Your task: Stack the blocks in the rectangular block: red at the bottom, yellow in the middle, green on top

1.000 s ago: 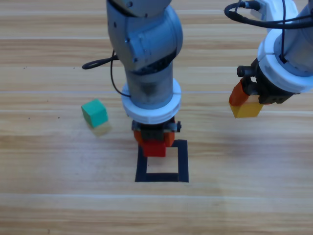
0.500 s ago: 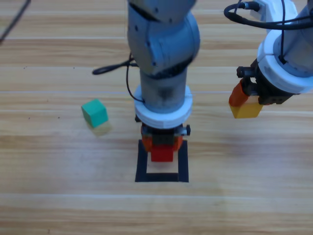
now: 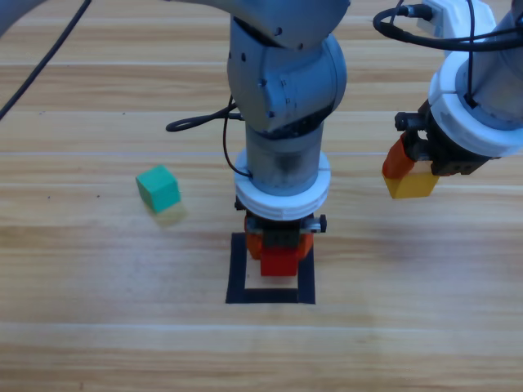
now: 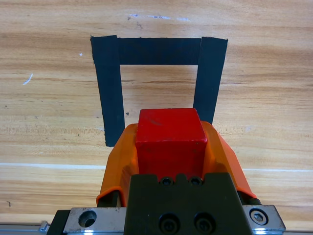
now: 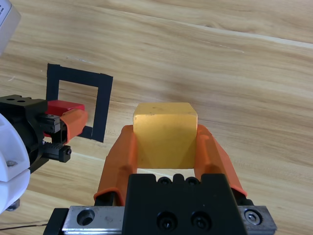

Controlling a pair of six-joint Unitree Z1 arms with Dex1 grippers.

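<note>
Left pincer (image 3: 279,247) gripped the red cube (image 3: 279,261) just above the black tape square (image 3: 237,273), the cube over the square's far half, its open middle lying ahead and below. Compared with a second before, arm and cube had shifted rightward toward centre. Right pincer (image 3: 411,170) held the yellow cube (image 3: 412,184) aloft, unchanged; the green cube (image 3: 158,188) sat leftward on the tabletop (image 3: 98,327).

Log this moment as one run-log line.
left gripper: holds red cube over tape square | right gripper: holds yellow cube, waiting | green cube: on table
</note>
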